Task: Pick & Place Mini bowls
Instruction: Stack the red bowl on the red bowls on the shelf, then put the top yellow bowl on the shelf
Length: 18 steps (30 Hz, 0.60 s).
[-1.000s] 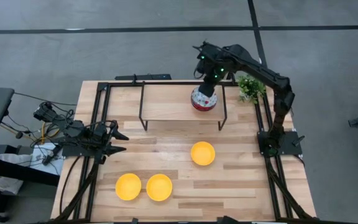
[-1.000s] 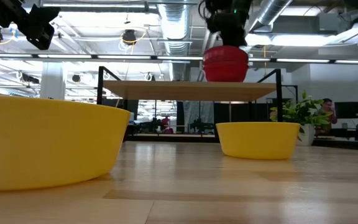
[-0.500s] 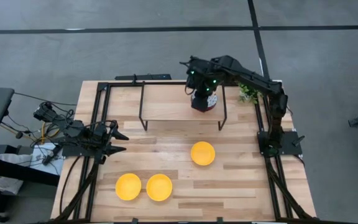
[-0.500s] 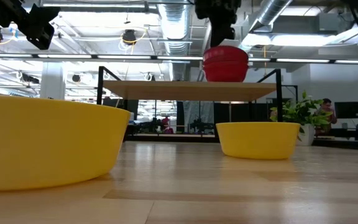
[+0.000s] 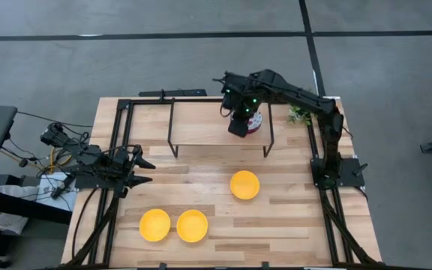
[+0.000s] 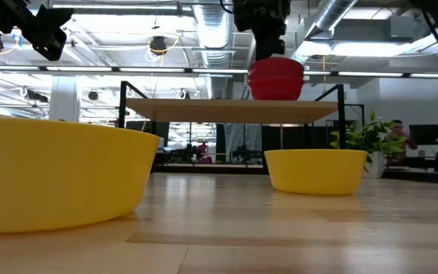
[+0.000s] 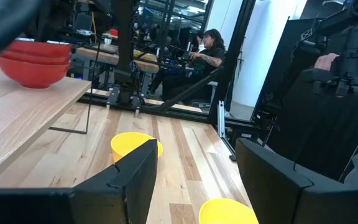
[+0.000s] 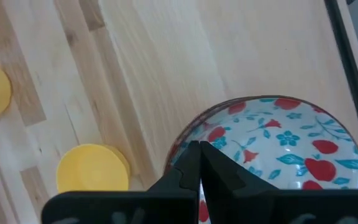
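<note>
My right end effector (image 8: 199,155) hung pressed together and empty just over the rim of the stacked white floral-patterned mini bowls (image 8: 272,146) on the raised wooden shelf (image 5: 201,124). Three plain yellow mini bowls (image 5: 244,184) lay below on the worktop (well off). I judged placing done; next needed a yellow pickup. My left end effector (image 5: 142,170), spread, waited apart.

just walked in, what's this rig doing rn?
Sorting mini bowls. The right gripper is over the stacked floral bowls on the raised shelf, fingers shut, at the stack's rim. Three yellow bowls sit on the table. The left gripper waits open at the table's left edge.
</note>
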Each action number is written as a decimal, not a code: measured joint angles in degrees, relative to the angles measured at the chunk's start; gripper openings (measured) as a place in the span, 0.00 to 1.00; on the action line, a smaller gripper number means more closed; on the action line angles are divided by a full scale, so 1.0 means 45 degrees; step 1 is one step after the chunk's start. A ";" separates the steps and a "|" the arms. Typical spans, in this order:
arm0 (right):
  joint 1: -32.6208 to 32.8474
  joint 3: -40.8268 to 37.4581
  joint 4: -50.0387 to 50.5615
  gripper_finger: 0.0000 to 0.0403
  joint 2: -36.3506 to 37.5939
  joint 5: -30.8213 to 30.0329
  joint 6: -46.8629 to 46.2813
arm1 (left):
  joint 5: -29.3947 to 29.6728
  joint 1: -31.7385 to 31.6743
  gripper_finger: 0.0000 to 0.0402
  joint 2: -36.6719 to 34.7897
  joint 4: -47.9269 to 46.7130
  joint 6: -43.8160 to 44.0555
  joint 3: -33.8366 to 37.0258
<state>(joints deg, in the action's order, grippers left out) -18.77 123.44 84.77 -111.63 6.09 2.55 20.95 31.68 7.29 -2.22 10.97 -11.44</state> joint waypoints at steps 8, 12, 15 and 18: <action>0.0248 0.0000 0.0056 0.00 -0.0048 -0.0005 -0.0001 | 0.0000 -0.0001 0.54 0.0000 -0.0005 -0.0026 0.0000; 0.0128 0.0000 0.0053 0.00 -0.0020 -0.0005 -0.0006 | 0.0000 -0.0005 0.54 0.0000 -0.0005 -0.0036 0.0000; 0.0056 0.0049 0.0028 0.00 0.0073 -0.0074 -0.0006 | 0.0000 -0.0005 0.54 0.0000 -0.0005 -0.0036 0.0000; -0.0073 0.0654 0.0412 0.00 0.0049 -0.0500 -0.0006 | 0.0000 -0.0005 0.54 0.0000 -0.0005 -0.0036 0.0000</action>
<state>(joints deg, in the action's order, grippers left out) -19.10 126.38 86.63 -111.42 3.84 2.52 20.95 31.66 7.29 -2.24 10.81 -11.44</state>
